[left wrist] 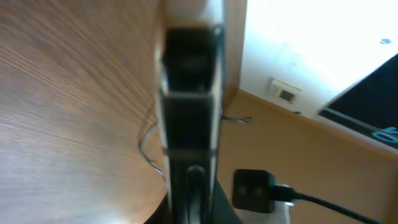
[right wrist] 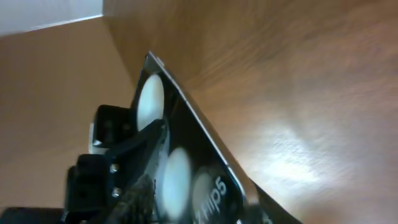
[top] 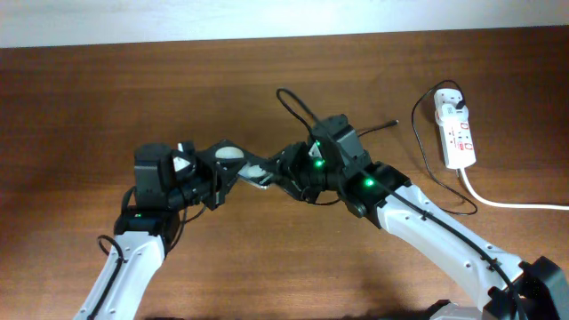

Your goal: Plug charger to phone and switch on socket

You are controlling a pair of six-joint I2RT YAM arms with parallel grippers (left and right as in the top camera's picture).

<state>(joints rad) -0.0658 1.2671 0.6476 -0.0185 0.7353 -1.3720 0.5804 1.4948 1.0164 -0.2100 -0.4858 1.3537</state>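
The black phone (top: 233, 158) is held tilted above the table between both grippers. My left gripper (top: 213, 182) is shut on its left end; in the left wrist view the phone (left wrist: 189, 81) stands edge-on between the jaws (left wrist: 189, 199). My right gripper (top: 277, 171) is opening at its right end. In the right wrist view the black face bears round white marks and fills the space between the jaws (right wrist: 205, 205); the left gripper (right wrist: 102, 171) holds the far side. The charger's connector tip (top: 389, 124) lies free on the table, its black plug (top: 451, 100) in the socket (top: 460, 138).
The thin charger cable loops behind my right wrist (top: 293, 102) and curves down by the strip. A thick white cord (top: 507, 203) runs off to the right edge. A black block with a cable (left wrist: 252, 190) shows beside the left jaws.
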